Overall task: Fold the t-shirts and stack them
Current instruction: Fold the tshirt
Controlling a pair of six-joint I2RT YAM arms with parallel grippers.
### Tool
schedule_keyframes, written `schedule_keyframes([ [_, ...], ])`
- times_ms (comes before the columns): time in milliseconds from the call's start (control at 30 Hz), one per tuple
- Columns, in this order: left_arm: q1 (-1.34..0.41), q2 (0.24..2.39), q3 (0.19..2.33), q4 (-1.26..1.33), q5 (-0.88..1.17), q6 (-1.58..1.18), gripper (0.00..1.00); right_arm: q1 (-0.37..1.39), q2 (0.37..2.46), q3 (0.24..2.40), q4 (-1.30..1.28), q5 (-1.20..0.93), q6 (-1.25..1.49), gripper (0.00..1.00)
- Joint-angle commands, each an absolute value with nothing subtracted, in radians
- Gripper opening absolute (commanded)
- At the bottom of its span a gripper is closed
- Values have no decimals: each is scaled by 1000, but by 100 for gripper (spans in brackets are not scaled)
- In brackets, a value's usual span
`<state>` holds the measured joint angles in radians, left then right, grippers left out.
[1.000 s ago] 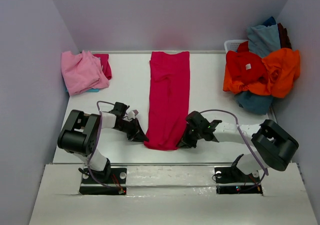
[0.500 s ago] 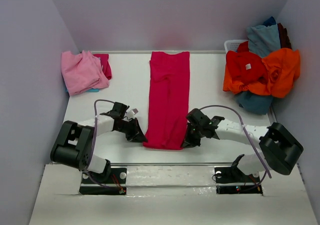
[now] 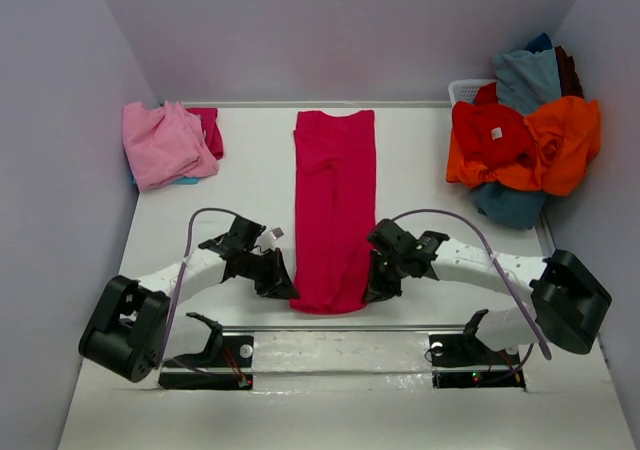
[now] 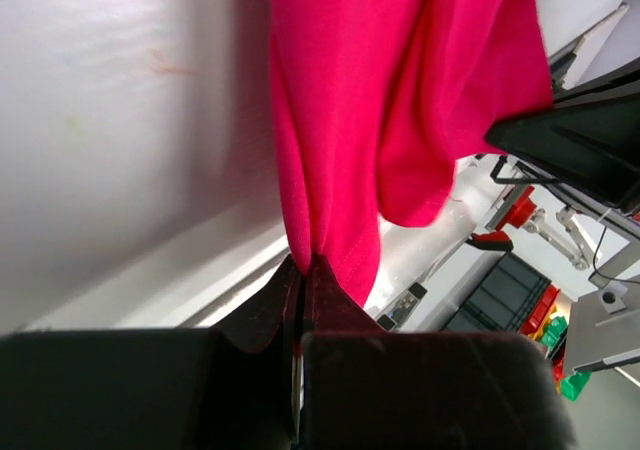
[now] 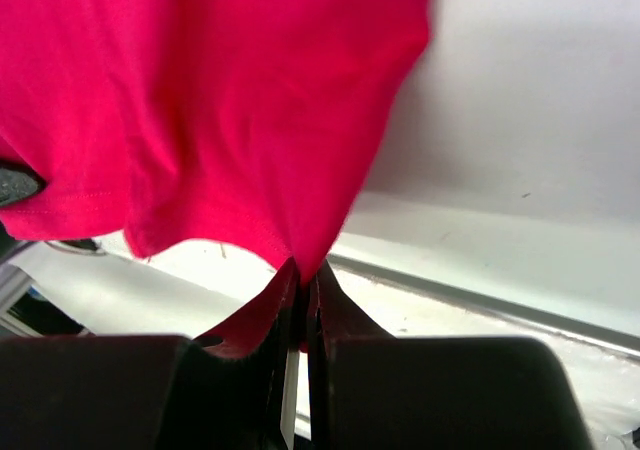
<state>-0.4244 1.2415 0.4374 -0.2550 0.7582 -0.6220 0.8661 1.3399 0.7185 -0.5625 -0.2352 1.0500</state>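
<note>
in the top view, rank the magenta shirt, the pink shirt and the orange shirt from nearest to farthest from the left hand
1. magenta shirt: lying down the middle, its near corner pinched in the left hand.
2. pink shirt: far left corner.
3. orange shirt: far right side.

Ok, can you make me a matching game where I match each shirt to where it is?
Things:
1. light pink t-shirt
2. crimson-magenta t-shirt
3. orange t-shirt

Places:
a. piled with other shirts at the far right
b. laid out as a long strip down the middle
c. crumpled in the far left corner

Pairs: 1-c, 2-b, 3-a
</note>
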Motion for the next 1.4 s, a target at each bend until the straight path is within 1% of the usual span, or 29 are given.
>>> schedule_keyframes([
  [0, -466, 1139, 416, -307, 750, -686, 6, 926, 1324, 793, -626, -238, 1048, 7],
  [300, -502, 936, 420, -468, 681, -739, 6, 1054, 1313, 857, -730, -190, 1109, 7],
  [500, -502, 916, 472, -502, 638, -749, 6, 1054, 1259, 883, -788, -109, 1150, 7],
  [767, -502, 1109, 679, -465, 597, -690, 6, 1054, 1301, 1031, -902, 92, 1161, 7],
  [1000, -491, 1262, 823, -430, 597, -658, 6, 982, 1390, 1112, -897, 120, 1105, 7],
  [1233, -413, 1391, 929, -430, 595, -608, 6, 823, 1459, 1187, -881, 129, 990, 7],
  [1367, -370, 1463, 991, -428, 592, -578, 6, 767, 1535, 1259, -865, 123, 914, 7],
])
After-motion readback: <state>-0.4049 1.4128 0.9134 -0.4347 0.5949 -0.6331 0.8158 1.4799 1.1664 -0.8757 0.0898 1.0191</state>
